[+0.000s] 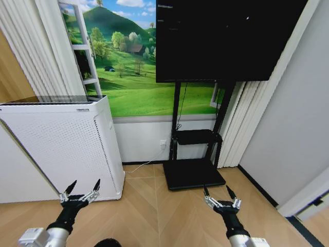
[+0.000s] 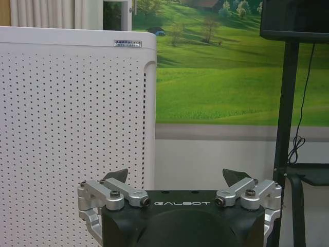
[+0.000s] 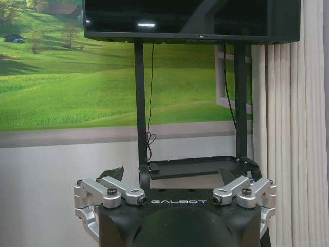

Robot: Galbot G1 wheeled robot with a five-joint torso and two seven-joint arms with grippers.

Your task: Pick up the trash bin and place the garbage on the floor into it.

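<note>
1. Nearest the head camera, at the lower edge of its view, a dark rounded shape (image 1: 108,242) shows between the two arms; what it is cannot be told.
2. Left gripper (image 1: 83,185): held low on the robot's left, above the light tan herringbone parquet floor (image 1: 169,216). Its two dark-tipped fingers are spread wide with nothing between them. It points toward the tall white perforated appliance (image 1: 61,146), whose lower front corner lies just beyond the fingertips.
3. Left wrist view: the left gripper (image 2: 177,177) faces the white perforated appliance (image 2: 72,139) – the dotted panel stands ahead and to one side of the spread fingers.
4. Right gripper (image 1: 218,192): held low on the robot's right, over the same floor, fingers likewise spread wide and holding nothing. It points toward the flat black base plate (image 1: 193,175) of the black television stand (image 1: 198,136).
5. Right wrist view: the right gripper (image 3: 175,174) faces the stand's small black shelf (image 3: 195,165), with the large dark screen (image 3: 190,20) above it.
6. Background: the large dark screen (image 1: 226,38) hangs before a green meadow wall mural (image 1: 136,77); a white cable (image 1: 141,165) lies on the floor near the wall socket.
7. Task items – the visible stretch of floor between the grippers and the wall carries the appliance and the stand's base plate.
</note>
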